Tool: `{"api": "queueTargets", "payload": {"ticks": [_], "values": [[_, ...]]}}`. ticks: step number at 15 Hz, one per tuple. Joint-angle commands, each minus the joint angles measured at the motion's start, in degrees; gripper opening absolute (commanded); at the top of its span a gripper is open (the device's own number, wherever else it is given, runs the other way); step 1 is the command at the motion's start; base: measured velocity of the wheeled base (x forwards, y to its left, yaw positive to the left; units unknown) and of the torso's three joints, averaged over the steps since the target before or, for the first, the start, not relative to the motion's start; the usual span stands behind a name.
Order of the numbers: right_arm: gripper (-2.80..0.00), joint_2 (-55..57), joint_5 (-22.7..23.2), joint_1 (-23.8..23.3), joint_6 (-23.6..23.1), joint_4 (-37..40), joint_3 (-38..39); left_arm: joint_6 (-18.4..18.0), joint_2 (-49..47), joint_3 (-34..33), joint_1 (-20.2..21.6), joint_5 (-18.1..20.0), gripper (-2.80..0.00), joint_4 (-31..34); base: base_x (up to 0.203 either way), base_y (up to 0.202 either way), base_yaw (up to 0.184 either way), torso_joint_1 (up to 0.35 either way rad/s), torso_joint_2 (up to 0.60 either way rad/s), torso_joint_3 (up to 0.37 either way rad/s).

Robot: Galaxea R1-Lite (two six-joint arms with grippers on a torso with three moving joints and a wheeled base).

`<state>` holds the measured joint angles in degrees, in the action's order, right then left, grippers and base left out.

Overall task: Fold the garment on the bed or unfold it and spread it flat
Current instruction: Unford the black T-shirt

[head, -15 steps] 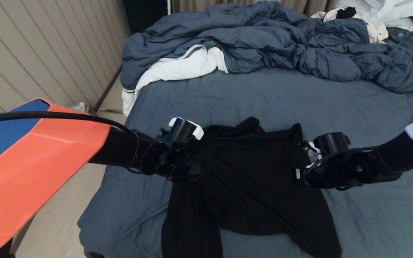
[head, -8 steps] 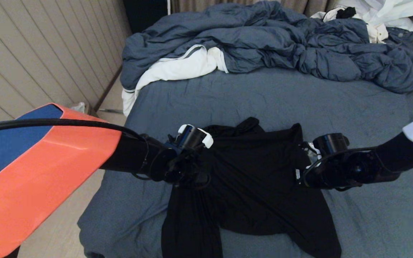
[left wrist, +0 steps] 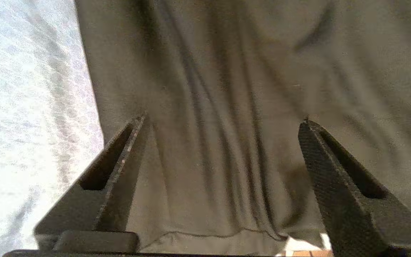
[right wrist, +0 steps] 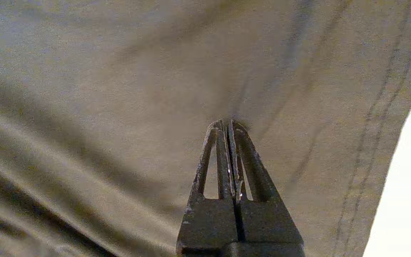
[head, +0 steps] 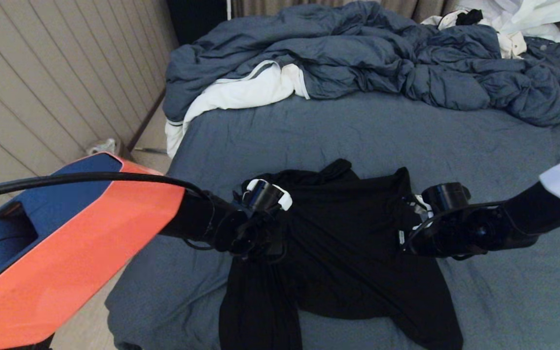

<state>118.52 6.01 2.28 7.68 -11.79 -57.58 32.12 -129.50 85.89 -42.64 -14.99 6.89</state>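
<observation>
We see the shirt (head: pixel 348 243) rumpled on the bed (head: pixel 358 131), our left gripper (left wrist: pixel 223 123) spread wide above its folds, our right gripper (right wrist: pixel 228 123) pinched shut against the cloth, duvet (head: pixel 358 53) behind.

At the far end we saw a puffy blue-grey duvet (head: pixel 372 53) heaped in rumpled folds across the whole width. A white cloth with a grey stripe (head: pixel 234 99) lay tucked under its left part and hung over the edge. More white clothing (head: pixel 518 19) sat piled at the far right corner. Beige panelled wall (head: pixel 51 73) ran along the left, above a pale floor (head: pixel 151 131).
</observation>
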Motion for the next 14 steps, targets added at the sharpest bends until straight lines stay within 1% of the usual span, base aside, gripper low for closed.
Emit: {"api": "queueTargets", "payload": {"ticks": [1, 3, 4, 14], "values": [[-2.8, 0.3, 0.1, 0.1, 0.1, -0.1, 0.1, 0.1, -1.5, 0.5, 0.8, -0.1, 0.0, 0.1, 0.0, 0.0, 0.0, 0.0, 0.0, 0.0], [-2.8, 0.5, 0.1, -0.1, -0.1, -0.6, -0.2, -0.2, -1.7, 0.7, 1.9, -0.1, 0.0, 0.1, 0.0, 0.0, 0.0, 0.0, 0.0, 0.0], [-2.8, 0.6, 0.1, -0.2, -0.1, -0.7, -0.3, -0.2, -1.7, 0.9, 2.3, -0.1, -2.8, 0.1, 0.0, 0.0, 0.0, 0.0, 0.0, 0.0], [-2.8, 1.7, 0.1, -0.3, 0.1, -1.7, -0.3, -0.2, -2.0, 1.8, 3.8, -0.1, -2.8, 0.1, 0.0, 0.0, 0.0, 0.0, 0.0, 0.0]]}}
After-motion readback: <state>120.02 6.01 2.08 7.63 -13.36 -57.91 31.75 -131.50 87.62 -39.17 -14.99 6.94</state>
